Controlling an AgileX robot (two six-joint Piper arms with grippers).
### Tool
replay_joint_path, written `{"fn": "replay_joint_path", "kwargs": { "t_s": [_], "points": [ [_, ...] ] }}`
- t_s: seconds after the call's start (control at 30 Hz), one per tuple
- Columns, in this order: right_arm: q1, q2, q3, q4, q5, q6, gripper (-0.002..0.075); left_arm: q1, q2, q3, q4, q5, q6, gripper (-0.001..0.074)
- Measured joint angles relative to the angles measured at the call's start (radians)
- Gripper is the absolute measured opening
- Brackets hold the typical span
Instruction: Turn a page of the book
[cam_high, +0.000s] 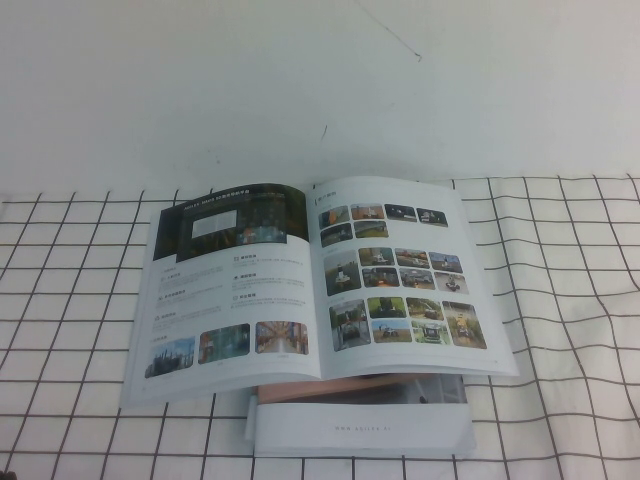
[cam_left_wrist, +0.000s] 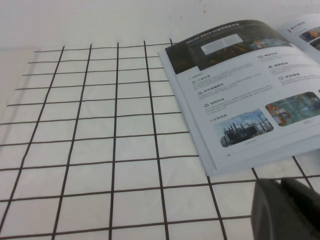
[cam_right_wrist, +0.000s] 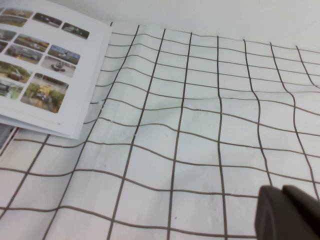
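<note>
Your left gripper (cam_left_wrist: 287, 207) waits over the checked cloth (cam_high: 60, 300) near-left of the book (cam_high: 310, 285), which lies open mid-table atop a printed white booklet (cam_high: 360, 425); its jaws are shut on nothing. Lift the glossy, slippery page (cam_high: 400, 275) by its outer edge and sweep it across gently. Your right gripper (cam_right_wrist: 290, 212) hovers right of it, jaws likewise shut.

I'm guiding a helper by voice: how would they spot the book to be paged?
On the grid-lined cloth, find the open book resting on a printed white booklet. It alone shows photo-filled pages. Left hand and right hand hang off to its sides.
</note>
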Motion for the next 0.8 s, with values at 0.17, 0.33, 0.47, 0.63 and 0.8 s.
{"fn": "replay_joint_path", "kwargs": {
  "t_s": [0.17,0.33,0.47,0.63,0.8],
  "points": [
    [0.0,0.0,0.0,0.0,0.0,0.0,-0.0002,0.0,0.0,0.0,0.0,0.0,0.0,-0.0002],
    [0.0,0.0,0.0,0.002,0.0,-0.002,-0.0002,-0.007,0.0,0.0,0.0,0.0,0.0,-0.0002],
    [0.0,0.0,0.0,0.002,0.0,-0.002,-0.0002,-0.05,0.0,0.0,0.0,0.0,0.0,-0.0002],
    [-0.001,0.0,0.0,0.002,0.0,-0.002,-0.0002,-0.064,0.0,0.0,0.0,0.0,0.0,-0.0002],
    [-0.001,0.0,0.0,0.002,0.0,-0.002,-0.0002,-0.062,0.0,0.0,0.0,0.0,0.0,-0.0002]
  ]
}}
